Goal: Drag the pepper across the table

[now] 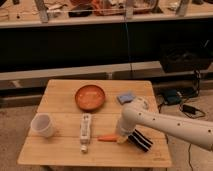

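Observation:
The pepper (106, 138) is a small slender orange thing lying flat on the light wooden table (60, 152), near the front and just right of the white remote. My gripper (121, 139) comes in from the right on a white arm and sits low over the table at the pepper's right end. It appears to touch that end. The pepper's thin tip points left toward the remote.
A white remote (85, 131) lies left of the pepper. A white cup (42, 125) stands at the left, an orange-brown bowl (90, 97) at the back middle, a blue pad (125, 97) at the back right. A dark striped object (140, 140) lies under the arm.

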Available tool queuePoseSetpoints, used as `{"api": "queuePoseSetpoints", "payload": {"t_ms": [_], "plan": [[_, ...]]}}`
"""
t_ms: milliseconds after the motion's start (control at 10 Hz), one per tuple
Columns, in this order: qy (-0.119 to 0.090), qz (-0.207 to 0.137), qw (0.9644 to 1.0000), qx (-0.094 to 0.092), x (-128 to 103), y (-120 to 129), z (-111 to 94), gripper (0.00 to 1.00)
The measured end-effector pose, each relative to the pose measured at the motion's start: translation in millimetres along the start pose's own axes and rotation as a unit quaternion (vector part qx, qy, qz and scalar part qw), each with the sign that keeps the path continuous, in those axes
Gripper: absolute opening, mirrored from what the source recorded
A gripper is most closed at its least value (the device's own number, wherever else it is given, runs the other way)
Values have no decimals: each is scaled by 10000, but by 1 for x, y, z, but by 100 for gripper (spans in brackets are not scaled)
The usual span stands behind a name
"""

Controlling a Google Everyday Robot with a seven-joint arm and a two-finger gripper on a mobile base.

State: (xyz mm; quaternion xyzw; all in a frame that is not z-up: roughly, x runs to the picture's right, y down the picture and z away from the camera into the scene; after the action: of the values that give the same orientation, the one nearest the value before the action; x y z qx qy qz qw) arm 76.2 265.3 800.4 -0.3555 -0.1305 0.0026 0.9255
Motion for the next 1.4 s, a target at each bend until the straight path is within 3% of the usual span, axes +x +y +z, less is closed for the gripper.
{"api": "queuePoseSetpoints", "payload": {"t_ms": [500, 600, 1200, 1400], "plan": [[-80, 288, 9995, 62, 14, -41, -5, 20], [-100, 322, 9994, 88, 15, -47, -8, 24], [65, 438, 9990, 71, 27, -81, -10, 26], [86, 524, 9986, 64, 34, -93, -10, 32]]}}
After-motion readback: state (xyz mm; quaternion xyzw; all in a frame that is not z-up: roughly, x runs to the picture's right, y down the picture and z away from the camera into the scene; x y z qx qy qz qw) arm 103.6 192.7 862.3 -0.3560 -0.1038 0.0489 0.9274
